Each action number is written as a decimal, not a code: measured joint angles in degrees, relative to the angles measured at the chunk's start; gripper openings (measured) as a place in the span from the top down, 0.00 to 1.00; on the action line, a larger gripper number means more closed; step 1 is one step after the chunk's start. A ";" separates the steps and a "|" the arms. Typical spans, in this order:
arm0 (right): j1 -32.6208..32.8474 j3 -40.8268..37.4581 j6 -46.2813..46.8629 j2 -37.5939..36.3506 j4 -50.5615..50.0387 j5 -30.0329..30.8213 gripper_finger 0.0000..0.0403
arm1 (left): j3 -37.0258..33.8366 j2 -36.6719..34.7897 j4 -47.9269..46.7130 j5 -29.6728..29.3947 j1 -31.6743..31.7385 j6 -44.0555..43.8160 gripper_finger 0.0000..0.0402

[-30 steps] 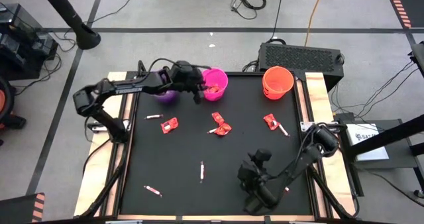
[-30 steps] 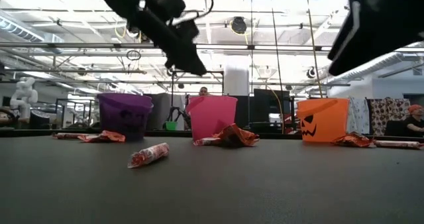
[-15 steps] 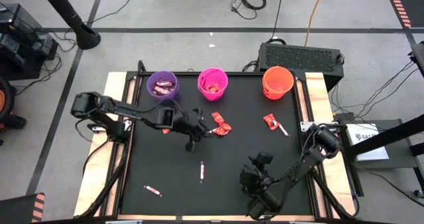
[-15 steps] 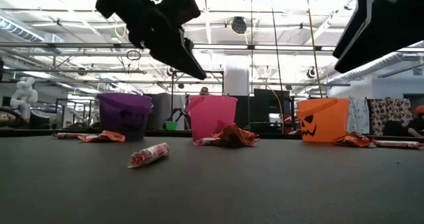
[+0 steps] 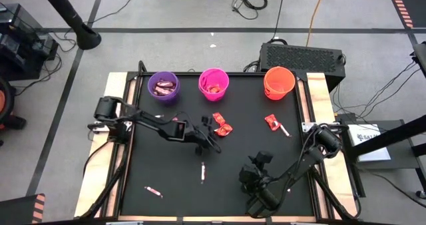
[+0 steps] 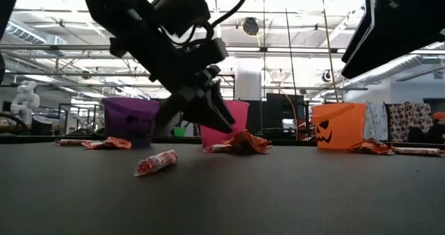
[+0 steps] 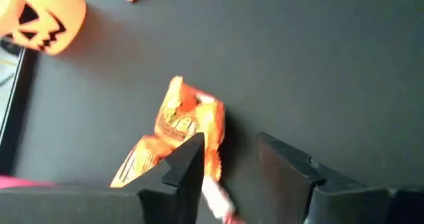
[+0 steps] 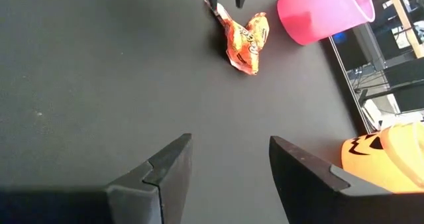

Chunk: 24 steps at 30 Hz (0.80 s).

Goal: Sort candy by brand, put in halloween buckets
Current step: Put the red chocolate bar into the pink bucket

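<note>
- Counter (image 5: 266, 158): black top, three buckets along its far edge — purple bucket (image 5: 163, 86), pink bucket (image 5: 213, 82), orange bucket (image 5: 279, 82).
- Left hand (image 5: 214, 132), fingers apart, is low at mid-counter beside the orange wrappers (image 5: 222, 125).
- Right hand (image 5: 256, 202), fingers apart, waits near the front edge.
- Pale stick candy (image 5: 202, 172) lies toward the front.

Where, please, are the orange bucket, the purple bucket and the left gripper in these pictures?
orange bucket (image 5: 279, 82): high view, on its inside.
purple bucket (image 5: 163, 87): high view, on the candy inside.
left gripper (image 7: 228, 161): left wrist view, midway between its open fingertips.
</note>
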 joint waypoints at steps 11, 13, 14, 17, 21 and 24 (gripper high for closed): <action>-0.03 0.01 -0.41 0.00 0.28 -0.09 0.52 | 0.04 2.89 4.44 -3.79 0.67 -0.48 0.36; -0.07 0.00 -0.42 0.00 0.35 -0.08 0.52 | 0.03 3.10 4.61 -3.74 0.85 -0.56 0.34; -0.05 -0.01 -0.44 0.00 0.33 -0.07 0.52 | 0.00 3.49 5.17 -3.52 0.89 -1.01 0.33; -0.07 0.01 -0.44 0.00 0.33 -0.09 0.52 | 0.07 4.96 7.47 -2.34 1.17 -3.21 0.33; -0.07 0.00 -0.63 0.00 0.33 -0.08 0.52 | 0.03 6.41 9.06 -2.27 1.16 -3.52 0.32; -0.07 0.01 -1.35 0.00 0.59 -0.02 0.52 | 0.04 7.23 9.63 -2.43 1.16 -3.52 0.33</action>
